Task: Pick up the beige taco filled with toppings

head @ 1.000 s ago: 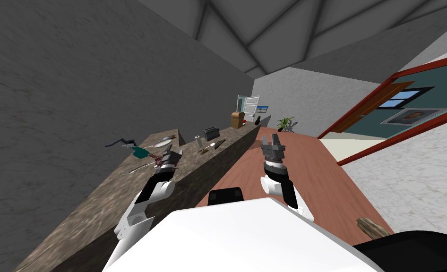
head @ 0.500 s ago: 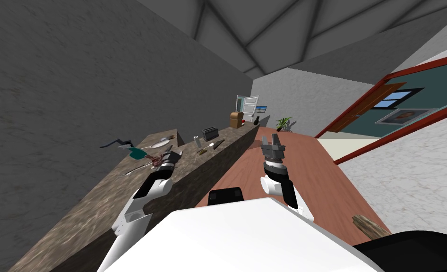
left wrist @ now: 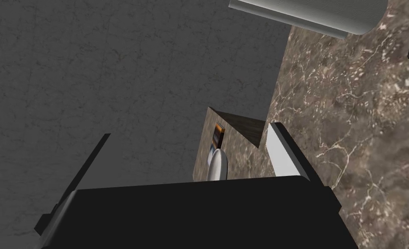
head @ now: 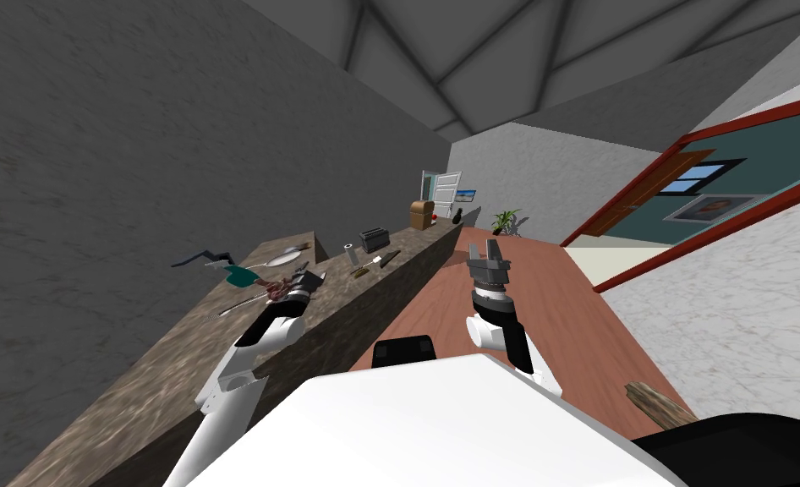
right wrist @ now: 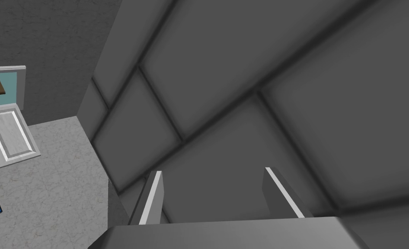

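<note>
Change: over the last second the left arm (head: 246, 355) had reached a little further out across the counter (head: 136, 397), its elbow swinging outward. My head had turned slightly too, so the whole room slid a touch leftward. The right arm (head: 508, 330) had kept its pose.
Left gripper (left wrist: 190, 132): it hung low over the brown marbled counter, fingers (left wrist: 281, 151) spread wide with nothing clamped between them.
Taco (head: 276, 289): a small reddish and tan lump lay on the counter, just beside the left gripper on its wall side. It was too small to tell whether a finger touched it.
Utensil (head: 242, 303): a thin grey piece lay on the counter near the taco, on the wall side of the gripper.
Teal thing (head: 239, 273): it sat near the gripper, toward the dark grey wall (head: 94, 169).
Ahead of the left gripper: a pale plate (head: 287, 256) was near, then came a grey cylinder (head: 352, 253) and a dark toaster (head: 375, 239), and well beyond them a brown box (head: 422, 215).
Right gripper (head: 484, 247): it stood well apart from the left one, raised upright over the red-brown floor (head: 559, 313), its blades parted and holding nothing.
Far end: a potted plant (head: 505, 221) and a white door (head: 445, 190) stood far past both grippers.
</note>
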Robot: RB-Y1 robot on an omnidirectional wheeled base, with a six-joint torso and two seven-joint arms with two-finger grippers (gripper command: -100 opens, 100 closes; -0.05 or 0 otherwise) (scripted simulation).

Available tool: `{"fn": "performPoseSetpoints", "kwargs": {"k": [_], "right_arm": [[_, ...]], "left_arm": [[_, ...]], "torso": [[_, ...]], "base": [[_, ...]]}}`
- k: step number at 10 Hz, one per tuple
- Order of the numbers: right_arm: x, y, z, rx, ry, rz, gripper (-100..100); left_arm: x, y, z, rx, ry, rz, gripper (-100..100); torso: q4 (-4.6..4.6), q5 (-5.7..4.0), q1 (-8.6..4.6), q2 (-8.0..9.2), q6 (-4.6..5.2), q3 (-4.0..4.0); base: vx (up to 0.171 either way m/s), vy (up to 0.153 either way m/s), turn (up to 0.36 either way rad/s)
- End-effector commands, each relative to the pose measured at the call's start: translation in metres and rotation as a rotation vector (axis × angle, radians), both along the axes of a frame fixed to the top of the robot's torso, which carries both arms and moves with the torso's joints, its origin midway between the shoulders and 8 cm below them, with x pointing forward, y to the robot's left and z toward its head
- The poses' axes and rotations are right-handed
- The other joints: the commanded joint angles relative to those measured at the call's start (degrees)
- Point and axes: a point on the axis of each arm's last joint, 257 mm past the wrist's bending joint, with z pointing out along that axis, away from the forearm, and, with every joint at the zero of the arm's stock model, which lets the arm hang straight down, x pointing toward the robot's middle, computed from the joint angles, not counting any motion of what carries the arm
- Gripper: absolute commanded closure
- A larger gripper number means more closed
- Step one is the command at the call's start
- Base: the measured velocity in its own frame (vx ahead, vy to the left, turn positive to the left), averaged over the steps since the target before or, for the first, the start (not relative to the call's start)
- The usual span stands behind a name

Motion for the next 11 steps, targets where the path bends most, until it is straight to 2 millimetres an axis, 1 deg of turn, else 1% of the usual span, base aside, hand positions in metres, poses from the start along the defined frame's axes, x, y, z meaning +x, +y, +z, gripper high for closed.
{"fn": "performPoseSetpoints", "kwargs": {"k": [1, 2, 3, 5, 6, 8, 9, 11], "right_arm": [[0.0, 0.0, 0.0, 0.0, 0.0, 0.0, 0], [0.0, 0.0, 0.0, 0.0, 0.0, 0.0, 0], [0.0, 0.0, 0.0, 0.0, 0.0, 0.0, 0], [0.0, 0.0, 0.0, 0.0, 0.0, 0.0, 0], [0.0, 0.0, 0.0, 0.0, 0.0, 0.0, 0], [0.0, 0.0, 0.0, 0.0, 0.0, 0.0, 0], [0.0, 0.0, 0.0, 0.0, 0.0, 0.0, 0], [0.0, 0.0, 0.0, 0.0, 0.0, 0.0, 0]], "left_arm": [[0.002, 0.005, -0.008, -0.024, 0.039, 0.006, -100], [0.001, 0.006, -0.015, -0.03, 0.065, 0.008, -100], [0.006, 0.015, -0.015, -0.062, 0.076, 0.013, -100], [0.004, 0.015, -0.03, -0.074, 0.133, 0.018, -100], [0.008, 0.024, -0.031, -0.108, 0.149, 0.024, -100], [0.006, 0.024, -0.046, -0.12, 0.204, 0.029, -100], [0.01, 0.031, -0.047, -0.154, 0.218, 0.034, -100], [0.006, 0.031, -0.061, -0.166, 0.272, 0.04, -100]], "torso": [[0.0, 0.0, 0.0, 0.0, 0.0, 0.0], [0.0, 0.0, -0.01, 0.0, -0.01, 0.0], [0.0, 0.01, 0.04, 0.02, -0.02, 0.01], [-0.01, 0.0, 0.01, -0.01, -0.01, -0.01], [0.0, 0.01, 0.05, 0.01, -0.02, 0.01], [-0.01, 0.0, 0.0, -0.01, -0.01, -0.01], [0.0, 0.01, 0.04, 0.01, -0.02, 0.0], [-0.01, 0.0, 0.01, -0.03, -0.02, -0.02]], "base": [[0.01, -0.031, -0.027], [0.005, -0.012, 0.003], [0.013, -0.025, -0.043], [0.009, -0.017, -0.013], [0.012, -0.026, -0.05], [0.01, -0.02, -0.012], [0.017, -0.029, -0.052], [0.015, -0.018, -0.013]]}}
